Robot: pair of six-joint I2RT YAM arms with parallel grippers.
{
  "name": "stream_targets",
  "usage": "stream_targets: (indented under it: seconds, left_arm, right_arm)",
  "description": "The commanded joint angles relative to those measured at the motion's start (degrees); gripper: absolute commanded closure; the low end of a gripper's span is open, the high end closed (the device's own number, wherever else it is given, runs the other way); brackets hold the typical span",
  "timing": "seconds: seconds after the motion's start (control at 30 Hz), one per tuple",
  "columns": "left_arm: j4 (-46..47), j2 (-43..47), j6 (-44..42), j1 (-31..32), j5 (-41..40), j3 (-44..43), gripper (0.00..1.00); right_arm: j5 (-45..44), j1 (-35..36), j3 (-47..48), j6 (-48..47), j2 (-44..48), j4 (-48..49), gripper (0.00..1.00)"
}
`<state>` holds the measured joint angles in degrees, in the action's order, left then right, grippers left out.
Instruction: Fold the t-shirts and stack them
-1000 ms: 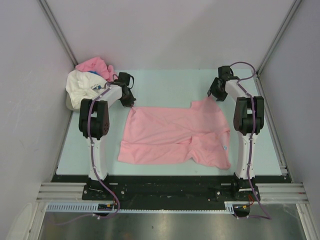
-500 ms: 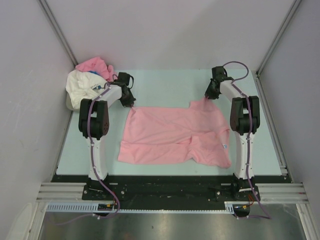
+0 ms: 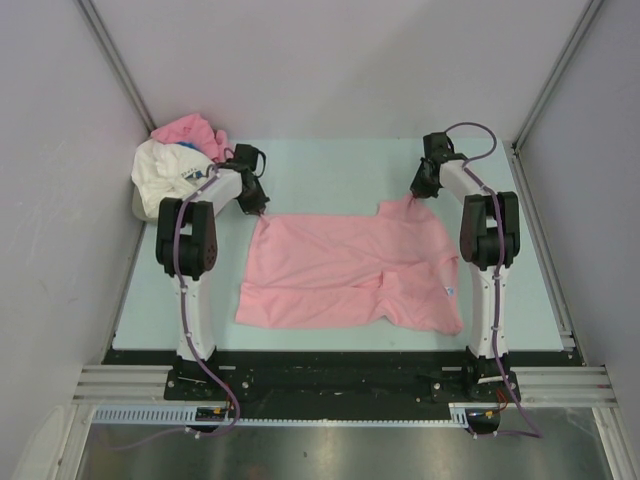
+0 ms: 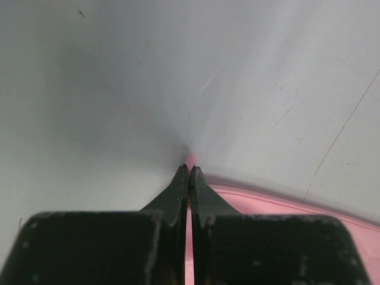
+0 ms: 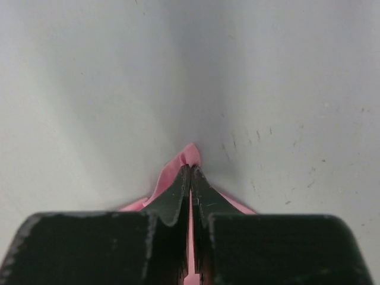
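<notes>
A light-pink t-shirt [image 3: 345, 268] lies spread on the pale table [image 3: 330, 170], partly folded at its front right. My left gripper [image 3: 260, 208] is shut on its far left corner; pink cloth [image 4: 191, 159] pokes out past the closed tips of that gripper [image 4: 189, 171]. My right gripper [image 3: 412, 194] is shut on the far right corner, where a pink fold [image 5: 189, 153] is pinched at the tips of that gripper [image 5: 190, 169]. A crumpled white t-shirt [image 3: 165, 172] with a small blue print and another pink t-shirt [image 3: 188, 132] sit heaped at the far left.
Grey walls close in the table on the left, right and back. A metal rail [image 3: 340, 382] runs along the near edge by the arm bases. The heap of shirts lies just behind the left arm [image 3: 190, 240].
The right gripper moved slightly left onto the shirt's far right corner and closed on it. The left gripper stayed shut on its corner.
</notes>
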<state>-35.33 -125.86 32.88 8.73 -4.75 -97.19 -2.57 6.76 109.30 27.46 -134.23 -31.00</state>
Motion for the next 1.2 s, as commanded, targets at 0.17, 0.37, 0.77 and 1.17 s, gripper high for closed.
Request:
stream_targets:
  seconds: [0.17, 0.37, 0.77, 1.17]
  left_arm:
    - [-3.7, 8.5, -3.1, -1.0, -3.5, -3.8, 1.0]
    - [-3.6, 11.4, -4.1, -1.0, -3.3, -4.0, 1.0]
    - [-2.6, 22.0, -3.1, -1.1, -4.4, 5.2, 1.0]
    - [3.2, 34.0, 0.9, -1.0, -3.0, 24.7, 1.0]
  right_arm:
    - [-2.1, -0.2, -0.8, -5.1, 11.9, -4.8, 1.0]
    - [-0.6, 0.4, -4.6, -6.0, 16.7, -1.8, 1.0]
    - [-2.4, 3.4, -13.8, -6.7, 30.1, -1.0, 1.0]
    - [-7.8, 5.5, -28.2, -6.1, 45.3, -2.6, 1.0]
